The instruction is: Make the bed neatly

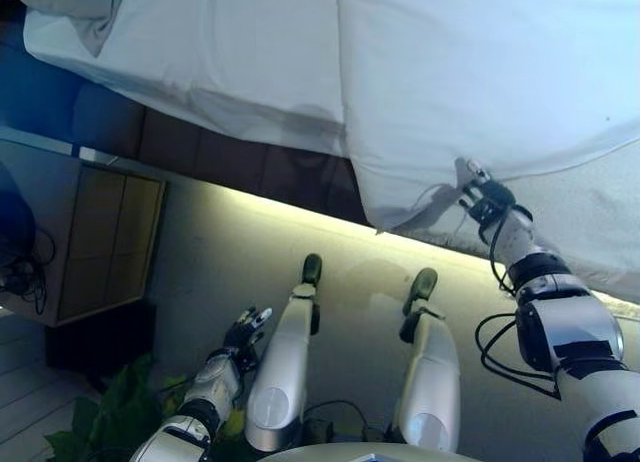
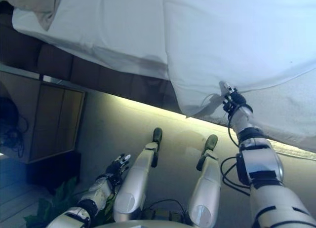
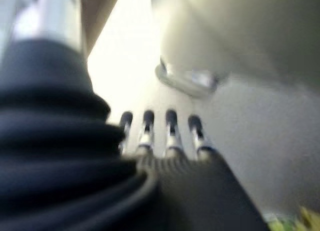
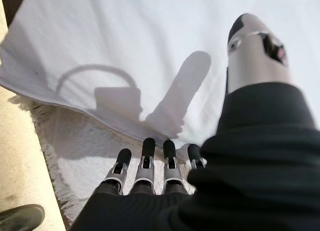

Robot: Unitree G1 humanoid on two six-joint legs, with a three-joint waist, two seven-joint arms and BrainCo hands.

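Note:
A white duvet [image 1: 480, 72] covers the right part of the bed, its lower edge hanging over a rougher white blanket [image 1: 590, 222]. Left of it lies a smooth white sheet [image 1: 230, 52], with a pillow [image 1: 70, 2] at the far left corner. My right hand [image 1: 487, 197] reaches up to the duvet's hanging edge near its corner. The right wrist view shows its fingers [image 4: 148, 161] straight and holding nothing, just over the seam between duvet [image 4: 125, 51] and blanket [image 4: 75, 156]. My left hand [image 1: 245, 330] hangs low beside me, open and away from the bed.
The dark bed base [image 1: 250, 157] runs under the sheet, with a lit strip along the floor below it. A wooden nightstand [image 1: 100, 242] stands at the left, and a green plant [image 1: 110, 412] sits near my left arm.

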